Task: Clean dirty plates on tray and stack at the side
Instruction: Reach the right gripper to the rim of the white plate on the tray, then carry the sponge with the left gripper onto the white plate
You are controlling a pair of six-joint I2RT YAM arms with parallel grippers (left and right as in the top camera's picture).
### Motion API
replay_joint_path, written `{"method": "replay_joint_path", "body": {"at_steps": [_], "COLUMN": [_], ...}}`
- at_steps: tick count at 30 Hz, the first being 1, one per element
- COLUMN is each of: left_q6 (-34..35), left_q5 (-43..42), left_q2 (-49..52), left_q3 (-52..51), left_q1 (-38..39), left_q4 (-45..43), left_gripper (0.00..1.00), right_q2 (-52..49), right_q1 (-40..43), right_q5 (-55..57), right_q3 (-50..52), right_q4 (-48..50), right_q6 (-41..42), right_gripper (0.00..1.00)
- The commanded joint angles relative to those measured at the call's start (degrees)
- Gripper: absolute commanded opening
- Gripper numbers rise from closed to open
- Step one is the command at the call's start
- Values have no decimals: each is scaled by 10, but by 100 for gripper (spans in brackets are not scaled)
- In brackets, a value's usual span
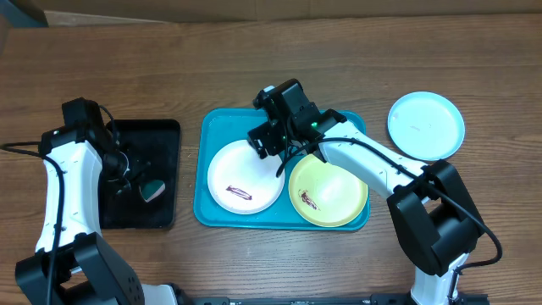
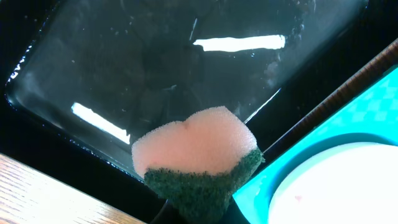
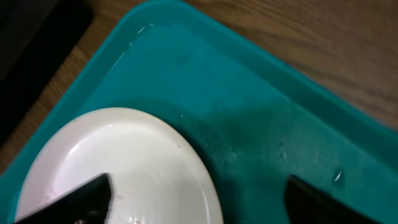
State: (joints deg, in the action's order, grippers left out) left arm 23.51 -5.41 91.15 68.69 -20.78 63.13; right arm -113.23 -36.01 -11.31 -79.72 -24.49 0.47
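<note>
Pink foam sponge with a green scouring face (image 2: 194,149) filled the lower centre of the left wrist view, squeezed into a wedge. The left gripper (image 1: 141,184) appeared to be pinching it from below, though its fingers were almost hidden. Behind the sponge lay the glossy black rectangular plastic tray (image 2: 186,68), probably where the sponge was kept. At the right edge showed a corner of the large turquoise plastic tray (image 2: 351,115) and part of the round white plastic plate (image 2: 348,186), which bore a faint reddish speck.

Right wrist view: the right gripper (image 3: 198,186) hung with its two dark fingers spread wide. One was over the white plate at lower left, the other over bare turquoise tray, likely straddling the rim to take hold of the plate.

Overhead view: the turquoise tray sat at the centre of the brown wooden table (image 1: 169,51), with the black tray to its left. On it the white plate lay to the left, with a red-brown smear. A round yellow-green plastic plate (image 1: 334,191), also smeared, lay to the right. A round light blue plastic plate (image 1: 426,125) rested off the tray at upper right, looking clean, apparently starting the stack.
</note>
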Motion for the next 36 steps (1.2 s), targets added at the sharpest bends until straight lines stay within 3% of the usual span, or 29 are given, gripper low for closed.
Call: {"method": "replay_joint_path", "body": {"at_steps": [1,2,7,10,14,19,23,27,30,36], "left_q6": [-13,-13,-13,-13,-13,-13,-19,-64,-119,-217], "left_q5": [-6,-6,-6,-6,-6,-6,-27,-93,-160,-296], "left_q2": [-1,-1,-1,-1,-1,-1,-1,-1,-1,-1], "left_q3": [-1,-1,-1,-1,-1,-1,-1,-1,-1,-1], "left_q1": [-2,-2,-2,-2,-2,-2,-2,-2,-1,31], "left_q4": [-2,-2,-2,-2,-2,-2,-2,-5,-4,-4], "left_gripper": [4,4,4,5,4,4,4,4,4,5], "right_q2": [5,0,-40,-57,-60,-61,-61,-61,-61,-61], "right_q1": [0,0,0,0,0,0,0,0,0,0], "right_q5": [13,19,29,27,27,27,27,28,27,37], "right_q3": [3,3,7,7,7,8,9,9,9,13], "right_q4": [0,-3,-35,-46,-47,-55,-68,-85,-104,-118], "right_q6": [-83,-82,-82,-82,-80,-71,-5,118,220,313], "right_gripper": [66,60,52,39,35,11,5,4,4,4]}}
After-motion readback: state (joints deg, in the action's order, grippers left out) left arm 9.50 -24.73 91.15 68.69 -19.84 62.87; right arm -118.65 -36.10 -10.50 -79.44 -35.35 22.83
